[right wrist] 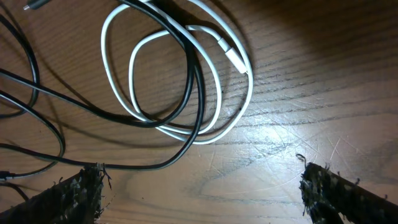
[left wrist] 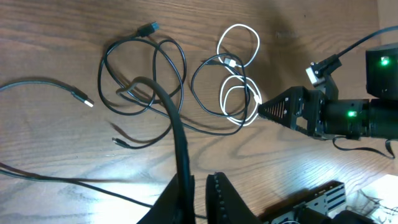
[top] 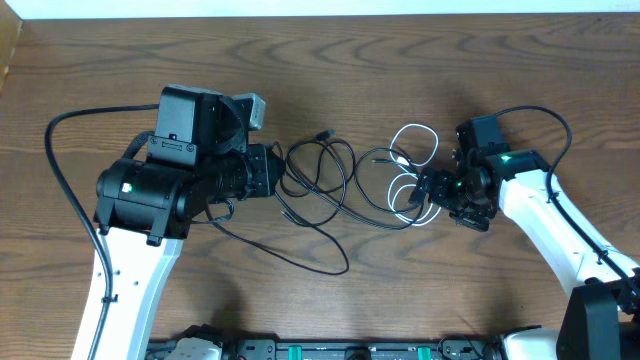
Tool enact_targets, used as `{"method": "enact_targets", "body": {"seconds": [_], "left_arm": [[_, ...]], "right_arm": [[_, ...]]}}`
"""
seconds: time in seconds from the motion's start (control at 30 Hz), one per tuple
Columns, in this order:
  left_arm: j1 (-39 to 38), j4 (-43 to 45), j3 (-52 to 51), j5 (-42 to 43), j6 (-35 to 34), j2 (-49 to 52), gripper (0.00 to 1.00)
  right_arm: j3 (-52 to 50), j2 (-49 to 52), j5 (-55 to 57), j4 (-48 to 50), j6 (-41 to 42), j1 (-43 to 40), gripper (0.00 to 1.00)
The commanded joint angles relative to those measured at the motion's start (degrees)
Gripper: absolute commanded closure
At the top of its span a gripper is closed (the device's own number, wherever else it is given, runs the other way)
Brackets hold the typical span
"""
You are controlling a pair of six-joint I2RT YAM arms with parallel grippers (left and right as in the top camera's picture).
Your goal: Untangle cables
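Where the left gripper [left wrist: 200, 190] sits nearly closed, a black cable [left wrist: 180, 143] rises from the wooden table [left wrist: 50, 37] past its fingers. Beyond it, more black cables [left wrist: 148, 28] lie looped together flat on the wood — tangled with the white cable [right wrist: 233, 57], over which the right gripper [right wrist: 199, 186] hangs, jaws wide apart and empty.

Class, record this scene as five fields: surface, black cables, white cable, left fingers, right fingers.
surface: wooden table
black cables: looped and crossing, mid-table
white cable: coiled, black cables running through its loops
left fingers: nearly closed beside one black cable, which arcs up off the table
right fingers: wide open beside the white cable, holding nothing
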Motion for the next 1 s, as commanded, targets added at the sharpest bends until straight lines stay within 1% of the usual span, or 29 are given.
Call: {"method": "enact_targets", "body": {"seconds": [0.0,0.2,0.23,0.63,0.73,0.83,0.9,0.97], "left_arm": [[-0.17,0.02,0.44,-0.55,-0.28,-0.09,0.85],[-0.17,0.02,0.44,-0.55,-0.28,-0.09,0.83],[-0.17,0.02,0.44,-0.55,-0.28,-0.09,0.78],[-0.17,0.00,0.44,-0.55,-0.28,-0.09,0.62],[-0.17,0.02,0.44,-0.55,-0.28,-0.09,0.54],[-0.17,0.02,0.44,-0.55,-0.28,-0.09,0.50],[-0.17,0.02,0.44,-0.55,-0.28,-0.09,0.43],[-0.17,0.02,0.44,-0.55,-0.28,-0.09,0.40]], "right_arm": [[-0.26,0.02,0.68,-0.04,-0.87,0.26,0.01],[-0.26,0.02,0.68,-0.04,-0.87,0.26,0.01],[-0.26,0.02,0.68,-0.04,-0.87,0.26,0.01],[-0.26,0.02,0.68,-0.04,-0.87,0.26,0.01],[-0.26,0.02,0.68,-0.02,-0.87,0.26,0.01],[-0.26,0.02,0.68,-0.04,-0.87,0.26,0.01],[-0.26,0.02,0.68,-0.04,-0.87,0.26,0.01],[-0.26,0.02,0.68,-0.04,-0.87,0.26,0.01]]}}
